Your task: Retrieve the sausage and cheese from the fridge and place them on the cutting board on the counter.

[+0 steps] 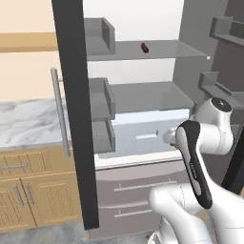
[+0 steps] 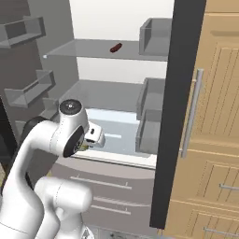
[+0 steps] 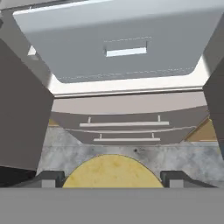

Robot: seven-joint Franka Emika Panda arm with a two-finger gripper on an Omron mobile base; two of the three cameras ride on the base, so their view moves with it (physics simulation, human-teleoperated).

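Gripping the pale yellow lumpy cheese between wide-set jaws, the pincer is risking clipping the grey-silver fridge drawers just ahead, loosening it.

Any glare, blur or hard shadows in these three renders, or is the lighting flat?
Left base view: even, flat light, no glare; the sausage reads sharp on the upper fridge shelf. Right base view: same flat shading, soft edges, back wall nearly washed out white. Hand view: the cheese between the fingertips looks soft and grainy; no cast shadows stand out.
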